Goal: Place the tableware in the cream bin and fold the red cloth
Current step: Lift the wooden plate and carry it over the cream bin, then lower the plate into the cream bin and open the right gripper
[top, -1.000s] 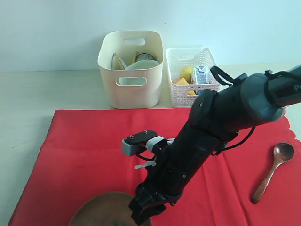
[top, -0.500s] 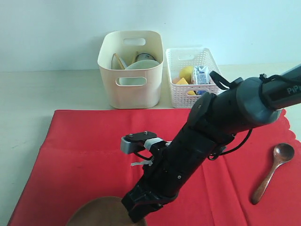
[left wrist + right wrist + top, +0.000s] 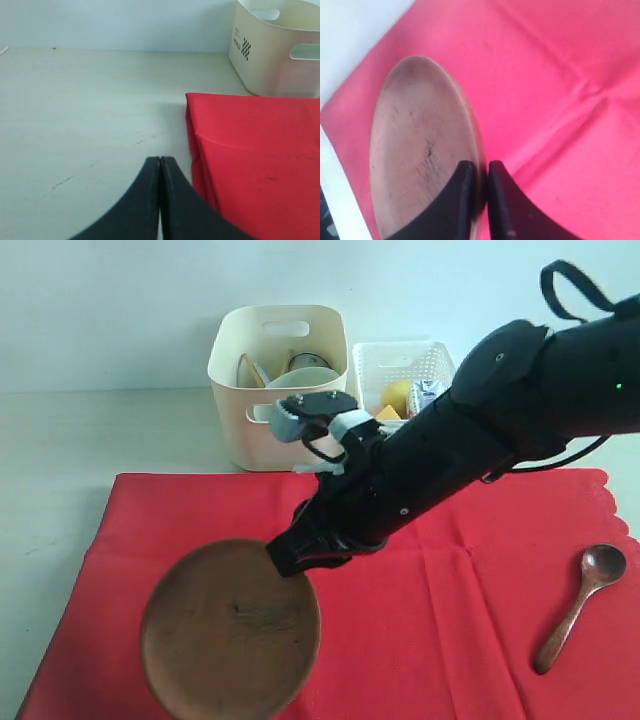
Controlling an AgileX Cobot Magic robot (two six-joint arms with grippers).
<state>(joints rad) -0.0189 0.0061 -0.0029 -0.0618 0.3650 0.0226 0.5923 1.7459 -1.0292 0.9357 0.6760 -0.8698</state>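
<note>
Because the right pincer [image 3: 480,169] is clamped on only the thin rim of the wooden plate [image 3: 230,630], the hold looks like the weak point. The plate hangs tilted in the lower left of the outside picture, its face turned up toward the camera and apparently clear of the red cloth [image 3: 450,620] below it. With so wide a disc held at one edge, a quick swing could make it pivot between the fingers or slip out.

Farther out, the cream bin [image 3: 280,430] stands at the upper middle of the frame, past the cloth's far edge. It already holds a pale bowl [image 3: 300,378] and other pieces. The plate looks nearly as broad as the opening, so entering flat it could catch on the rim or sit on the bowl. The white basket [image 3: 400,445] just beside the bin could be nudged by the arm.

A wooden spoon [image 3: 582,605] lies on the cloth at the right. The left pincer [image 3: 160,162] is closed on nothing, over bare table beside the cloth's edge.
</note>
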